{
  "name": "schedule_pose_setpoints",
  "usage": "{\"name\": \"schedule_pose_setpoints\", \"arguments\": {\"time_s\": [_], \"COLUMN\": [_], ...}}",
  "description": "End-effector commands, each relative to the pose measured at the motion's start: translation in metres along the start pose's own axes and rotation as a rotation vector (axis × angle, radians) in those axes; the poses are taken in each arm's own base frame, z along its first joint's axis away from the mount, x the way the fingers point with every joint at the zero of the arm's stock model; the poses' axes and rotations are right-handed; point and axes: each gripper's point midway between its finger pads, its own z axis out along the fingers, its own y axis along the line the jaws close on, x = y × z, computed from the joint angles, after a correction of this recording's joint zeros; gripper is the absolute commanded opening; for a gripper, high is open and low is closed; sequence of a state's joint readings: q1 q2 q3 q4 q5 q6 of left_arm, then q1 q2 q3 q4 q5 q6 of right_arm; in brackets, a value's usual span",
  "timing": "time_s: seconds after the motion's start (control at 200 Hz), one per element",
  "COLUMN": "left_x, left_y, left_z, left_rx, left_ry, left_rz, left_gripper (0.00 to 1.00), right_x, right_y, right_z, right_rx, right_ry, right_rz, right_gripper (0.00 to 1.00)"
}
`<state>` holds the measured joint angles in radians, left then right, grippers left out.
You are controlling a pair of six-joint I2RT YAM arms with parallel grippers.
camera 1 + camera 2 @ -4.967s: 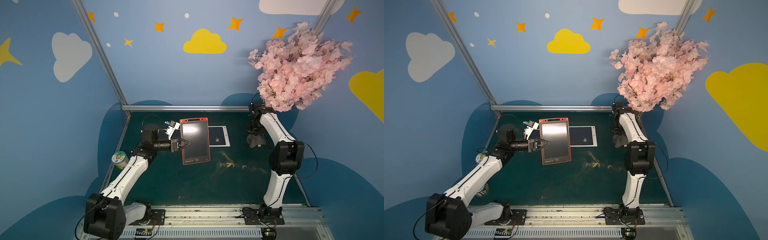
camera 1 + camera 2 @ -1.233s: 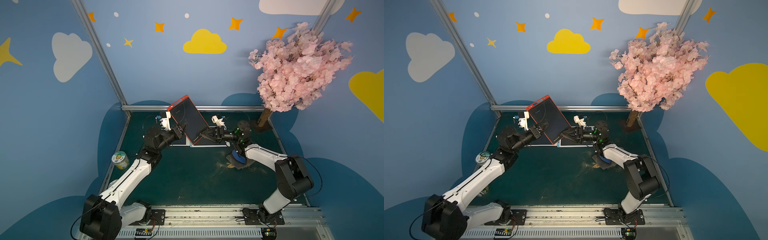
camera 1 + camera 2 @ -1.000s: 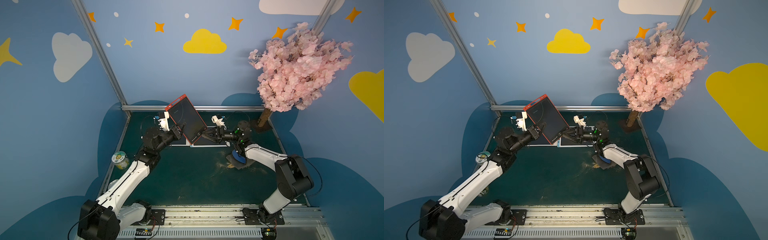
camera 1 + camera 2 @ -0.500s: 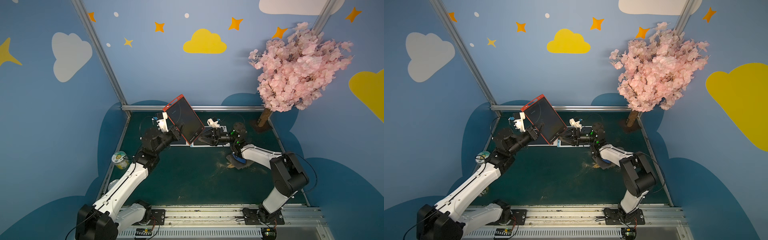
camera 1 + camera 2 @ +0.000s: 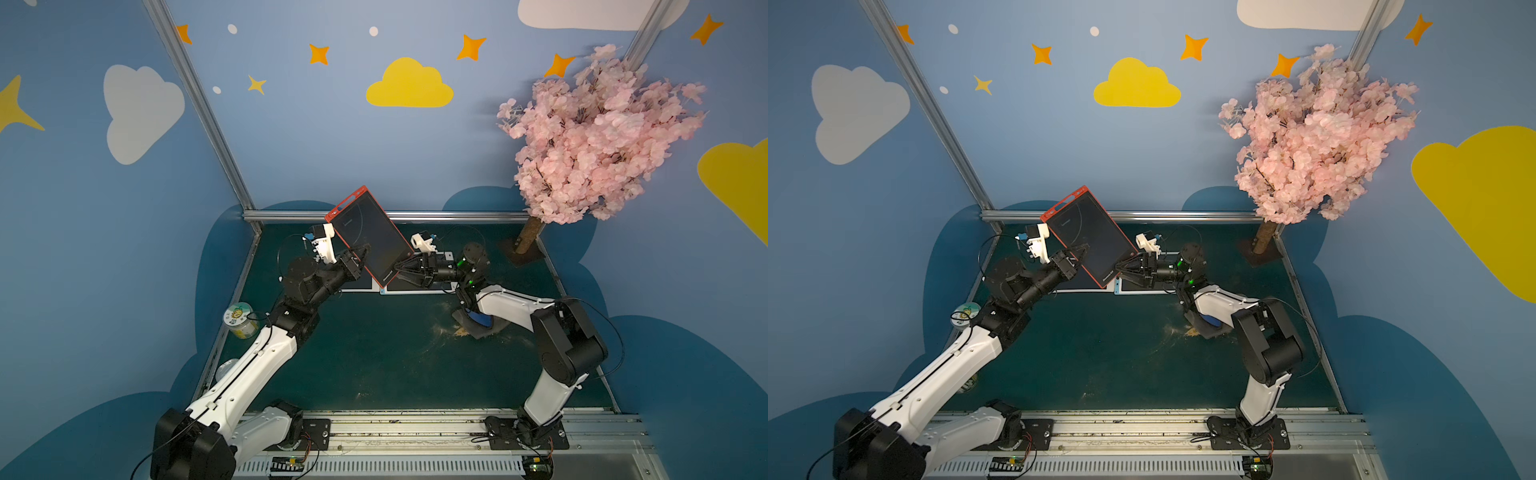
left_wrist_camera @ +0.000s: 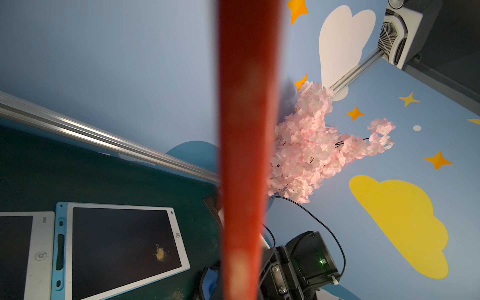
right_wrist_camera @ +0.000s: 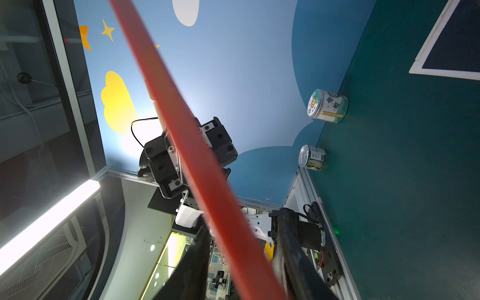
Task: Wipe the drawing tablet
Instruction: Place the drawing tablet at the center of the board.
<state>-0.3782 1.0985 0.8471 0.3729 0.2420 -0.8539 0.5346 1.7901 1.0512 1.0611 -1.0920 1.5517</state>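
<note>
While the left gripper (image 5: 362,252) clamps the red drawing tablet (image 5: 372,239) aloft, the right gripper (image 5: 397,270) straddles its lower edge, grip uncertain; faint strokes (image 5: 360,217) show, wiping seemingly unfinished.

1. Red plastic frame, smooth dark glossy screen: drawing tablet (image 5: 370,241).
2. Matt dark-green mat, scuffed, dusted with tan crumbs: surface (image 5: 374,353).
3. Brushed silvery metal: rail (image 5: 457,216).
4. Soft pink cloth-like petals, rough brown trunk: tree (image 5: 590,137).
5. Clear glossy plastic, printed paper label: jar (image 5: 240,322).

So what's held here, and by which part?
The left gripper clamps the red tablet by a long edge; the right gripper straddles its short edge, grip unclear.
</note>
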Motion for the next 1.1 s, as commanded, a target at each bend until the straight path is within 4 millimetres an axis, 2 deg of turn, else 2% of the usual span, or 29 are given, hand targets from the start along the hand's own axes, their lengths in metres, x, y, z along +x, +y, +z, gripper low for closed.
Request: {"name": "schedule_pose_setpoints", "arguments": {"time_s": [0.0,0.195,0.385,0.916,1.091], "left_x": [-0.007,-0.007,-0.009,-0.017,-0.019], "left_y": [-0.021,-0.022,-0.021,-0.014,-0.013], "left_z": [-0.004,-0.006,-0.009,-0.013,-0.014], "left_rx": [0.088,0.085,0.070,0.013,0.008], "left_ry": [-0.020,-0.019,-0.027,-0.042,-0.044], "left_rz": [0.006,0.015,0.030,0.071,0.069], "left_gripper": [0.03,0.03,0.03,0.03,0.03], "right_x": [-0.010,-0.020,-0.019,-0.002,0.009], "right_y": [0.017,0.022,0.023,0.026,0.038], "right_z": [0.003,0.000,-0.001,0.002,0.012], "right_rx": [-0.068,-0.092,-0.096,-0.124,-0.137], "right_ry": [-0.018,-0.035,-0.031,0.030,0.096], "right_rz": [-0.045,-0.046,-0.037,-0.034,-0.068], "right_gripper": [0.40,0.29,0.21,0.30,0.34]}}
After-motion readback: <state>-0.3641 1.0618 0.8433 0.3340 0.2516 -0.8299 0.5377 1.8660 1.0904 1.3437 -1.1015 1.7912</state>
